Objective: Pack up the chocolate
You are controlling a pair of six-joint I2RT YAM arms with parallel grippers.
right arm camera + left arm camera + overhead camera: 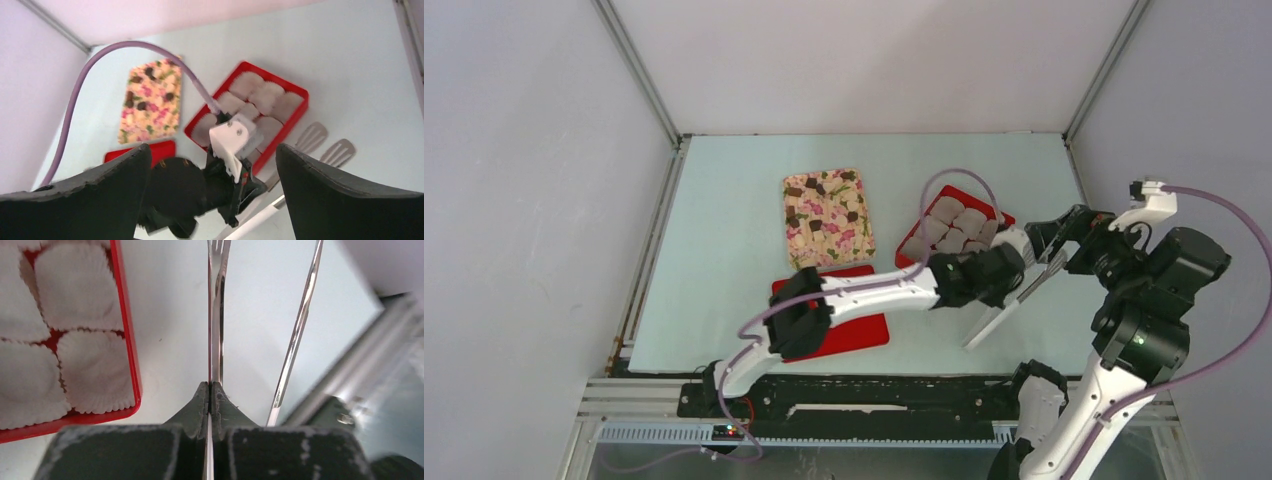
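My left gripper (210,388) clenched on tongs (216,315) right of tray (131,340); right gripper (210,152) spread, empty. Chocolate (852,215) left of tray, cups (75,285) bare: nothing packed.

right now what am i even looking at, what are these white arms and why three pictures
These are two robot arms bolted to a table edge, each ending in a two-finger gripper. The wide picture comes from a fixed camera above and behind them. The other two come from a camera on each wrist, so the dark shapes at the bottom are that arm's own fingers. On the table lie a floral cloth with small chocolates on it, a red tray of white paper cups, and a flat red panel. The left gripper is shut on one arm of metal tongs; the right gripper is open, holding nothing.
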